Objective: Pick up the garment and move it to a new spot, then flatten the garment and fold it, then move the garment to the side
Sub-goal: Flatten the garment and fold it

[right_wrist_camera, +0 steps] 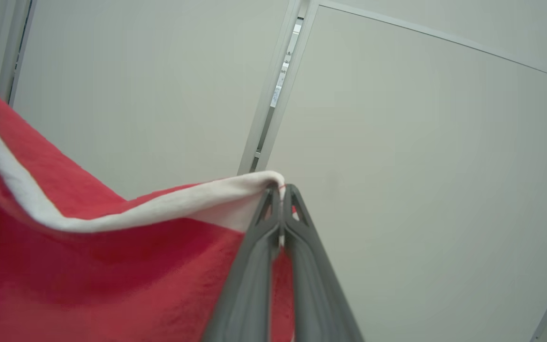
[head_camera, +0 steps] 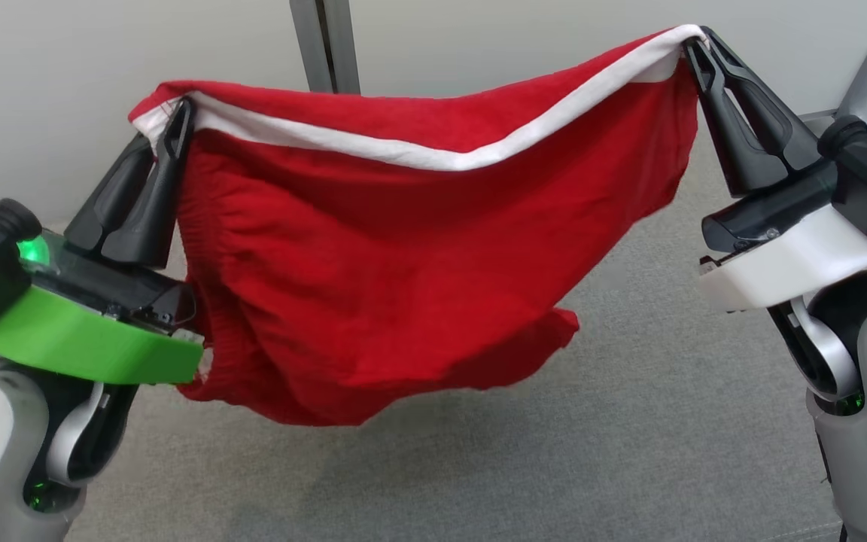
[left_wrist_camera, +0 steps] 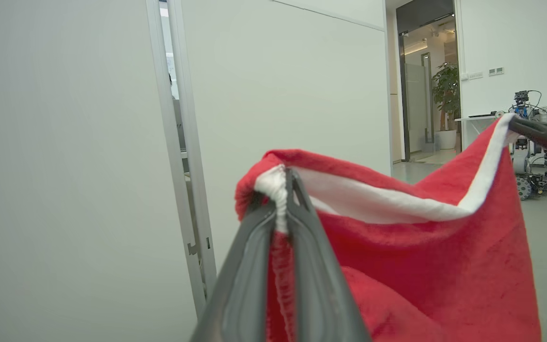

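**Item:** red fleece garment (head_camera: 403,301) with a white edge band (head_camera: 418,154), hanging in the air and stretched between two claws.

**Left gripper** (head_camera: 177,113): pinched fully together on the garment's upper left corner. In the left wrist view (left_wrist_camera: 284,183) the bunched white band is squeezed between the dark fingers.

**Upper edge:** the band sags in a shallow curve from the left corner to the higher right corner.

**Lower edge:** loose and uneven, lowest left of centre, ending in a small flap at the right, with open air under it.

**Right gripper** (head_camera: 697,45): pinched fully together on the upper right corner, fingertips meeting over the band (right_wrist_camera: 280,190).

**Surface:** grey fabric-covered table top beneath the cloth, with open table top to the right.

**Room:** pale wall panels (head_camera: 65,75) far behind, split by a grey metal post (head_camera: 324,45). The left wrist view shows, far right, a potted plant (left_wrist_camera: 446,90) by a doorway and a small wheeled machine (left_wrist_camera: 534,178).
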